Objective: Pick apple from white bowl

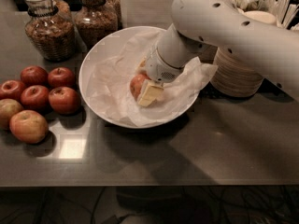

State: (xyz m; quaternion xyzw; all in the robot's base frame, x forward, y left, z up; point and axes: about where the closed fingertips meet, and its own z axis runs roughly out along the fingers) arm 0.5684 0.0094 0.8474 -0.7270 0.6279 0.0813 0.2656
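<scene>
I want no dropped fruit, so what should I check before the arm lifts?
1. Pincer at the apple inside the white bowl: ok.
2. Hold on the apple secure: cannot tell.
3. Apple free of the crumpled paper: cannot tell; the paper lies close around it.
4. Loose apples apart from the bowl, on the table: ok.
5. Jars behind the bowl clear of the arm: ok.
</scene>
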